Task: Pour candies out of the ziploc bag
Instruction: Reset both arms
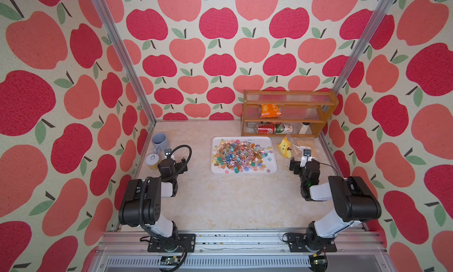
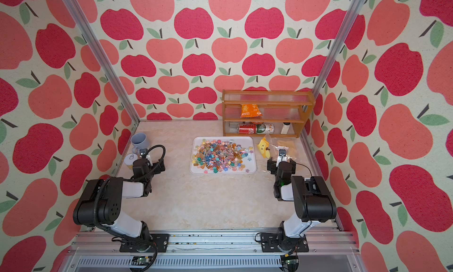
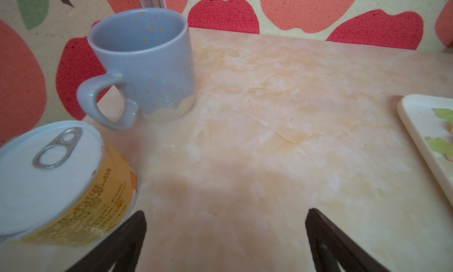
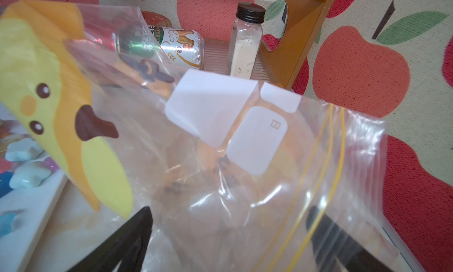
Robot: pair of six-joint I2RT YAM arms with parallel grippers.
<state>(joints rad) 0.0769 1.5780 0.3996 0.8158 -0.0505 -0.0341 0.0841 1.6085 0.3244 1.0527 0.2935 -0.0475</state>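
The candies (image 1: pixel 241 155) (image 2: pixel 221 155) lie in a multicoloured heap on a white tray (image 1: pixel 215 169) in both top views; a few star pieces (image 4: pixel 27 175) show in the right wrist view. The clear ziploc bag (image 1: pixel 302 145) (image 4: pixel 245 185) lies crumpled on the table right of the tray. My right gripper (image 1: pixel 304 164) (image 4: pixel 229 210) is open, its jaws wide to either side of the bag's near end, and one finger shows through the plastic. My left gripper (image 1: pixel 175 161) (image 3: pixel 225 212) is open over bare table, left of the tray.
A yellow cartoon face (image 1: pixel 284 147) (image 4: pixel 49 99) is printed on the bag. A blue mug (image 1: pixel 159 140) (image 3: pixel 142 62) and a tin can (image 1: pixel 153 161) (image 3: pixel 61 185) stand by the left gripper. A wooden shelf (image 1: pixel 331 99) with a packet, cans and a bottle stands behind.
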